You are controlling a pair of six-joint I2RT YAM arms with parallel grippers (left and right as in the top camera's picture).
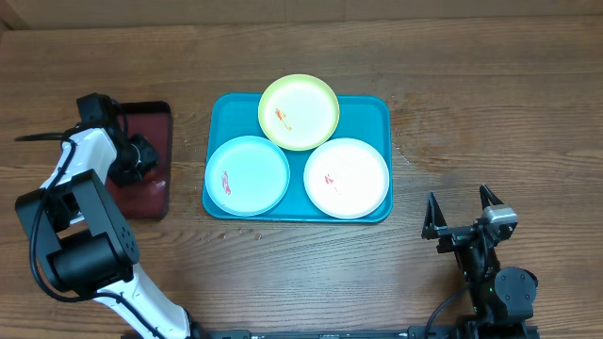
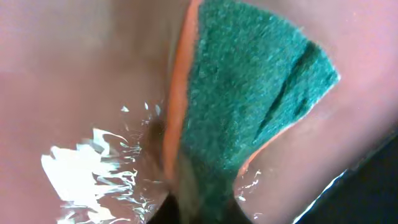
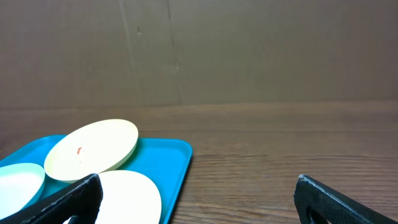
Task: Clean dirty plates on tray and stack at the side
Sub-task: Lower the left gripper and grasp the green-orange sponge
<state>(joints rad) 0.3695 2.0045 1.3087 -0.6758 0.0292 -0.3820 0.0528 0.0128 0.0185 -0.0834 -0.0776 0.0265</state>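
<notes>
- Overhead view: the right gripper (image 1: 459, 201) is wide open, holding nothing, near the blue tray (image 1: 375, 109).
- The blue plate (image 1: 247, 176), green plate (image 1: 299, 112) and white plate (image 1: 346, 178) lie on it.
- The left gripper (image 1: 138, 156) is at the green sponge (image 2: 249, 106) on the red tray (image 1: 155, 121); I cannot tell its grip.

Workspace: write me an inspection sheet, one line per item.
Surface: wooden table.
Job's things: turquoise tray holds the light blue plate, the white plate and the yellow-green plate, which overhangs the far rim; each has a red smear.
Also for the job: glossy dark red tray with a green sponge.
Grippers: left end effector over the dark red tray, state unclear; right end effector open, empty.
Cables: black cable on the left arm.
Surroundings: brown cardboard wall.
</notes>
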